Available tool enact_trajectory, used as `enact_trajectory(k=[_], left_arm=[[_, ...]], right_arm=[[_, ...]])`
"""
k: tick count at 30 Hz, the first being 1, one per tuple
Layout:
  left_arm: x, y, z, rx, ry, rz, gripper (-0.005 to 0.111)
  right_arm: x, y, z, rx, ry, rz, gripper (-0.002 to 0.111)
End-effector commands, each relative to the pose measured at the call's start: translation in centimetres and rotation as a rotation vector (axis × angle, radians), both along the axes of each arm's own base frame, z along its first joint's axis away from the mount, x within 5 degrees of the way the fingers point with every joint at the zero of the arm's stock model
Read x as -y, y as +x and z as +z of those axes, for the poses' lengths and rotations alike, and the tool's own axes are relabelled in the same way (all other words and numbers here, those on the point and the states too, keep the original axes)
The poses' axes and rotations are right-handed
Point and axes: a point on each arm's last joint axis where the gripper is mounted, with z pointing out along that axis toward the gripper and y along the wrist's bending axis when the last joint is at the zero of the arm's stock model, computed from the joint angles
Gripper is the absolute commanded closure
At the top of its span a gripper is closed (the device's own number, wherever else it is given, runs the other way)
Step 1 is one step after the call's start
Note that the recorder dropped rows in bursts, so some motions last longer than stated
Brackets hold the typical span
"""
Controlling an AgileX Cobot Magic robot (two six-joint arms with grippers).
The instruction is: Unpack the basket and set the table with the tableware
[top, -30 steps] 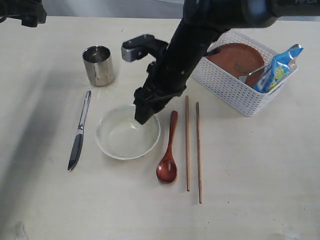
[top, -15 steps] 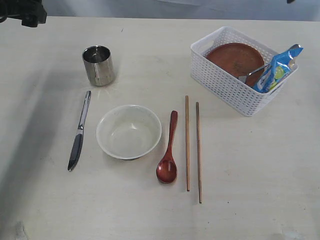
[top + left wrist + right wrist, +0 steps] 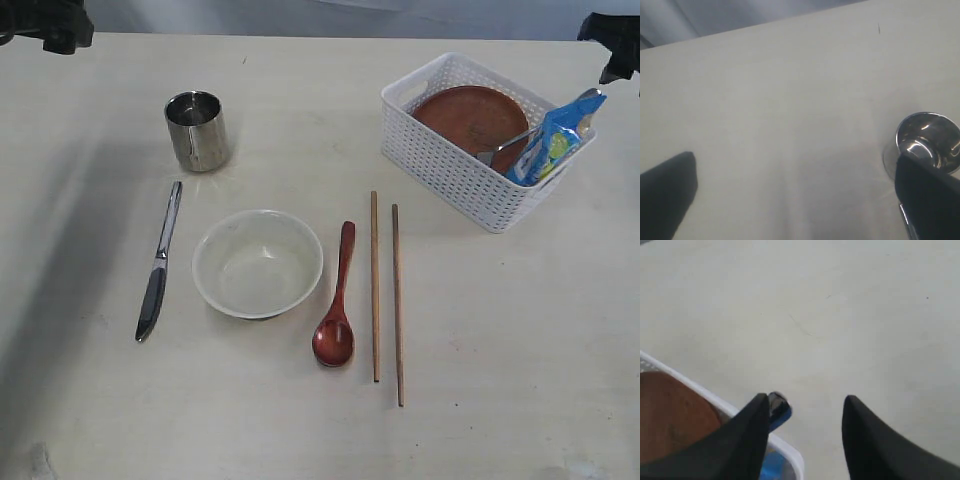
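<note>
**Mia:** Where is the basket sitting?

**Tom:** The white basket (image 3: 450, 170) is sitting on the table (image 3: 500, 430), on the right side, toward the back. The brown plate (image 3: 470, 112) is lying inside it. The fork (image 3: 500, 148) is leaning on the plate. The blue snack packet (image 3: 553, 140) is standing at the basket's right end.

**Mia:** What is lying out on the table?

**Tom:** The steel cup (image 3: 198, 130) is standing upright on the left. The knife (image 3: 158, 265) is lying just left of the cream bowl (image 3: 257, 262). The red-brown spoon (image 3: 337, 300) is lying just right of the bowl. The two chopsticks (image 3: 375, 285) are lying side by side next to the spoon, not touching it.

**Mia:** What are the grippers doing?

**Tom:** The left gripper (image 3: 795, 200) is hanging over the back left corner, near the cup. Its fingers are standing wide apart and holding nothing. The right gripper (image 3: 805, 400) is hanging at the back right, just past the basket, near the packet. Its fingers are standing apart too, and bare table and the basket's rim are showing between them.
</note>
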Motion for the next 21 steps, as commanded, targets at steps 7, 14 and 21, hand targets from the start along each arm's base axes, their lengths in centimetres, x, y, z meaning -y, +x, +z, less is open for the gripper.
enact_trajectory(k=[7,14,21], left_arm=[[0.0,-0.2,-0.1,-0.002,-0.027,0.013,0.001],[0.0,-0.2,-0.1,-0.002,-0.027,0.013,0.001],[0.0,-0.2,-0.1,-0.002,-0.027,0.013,0.001]], right_arm=[[0.0,-0.1,-1.1,0.124,0.058,-0.046,0.069],[0.0,0.1,-2.3,0.083,0.085,-0.067,0.054],[0.0,0.8,-4.1,0.084,0.112,-0.092,0.050]])
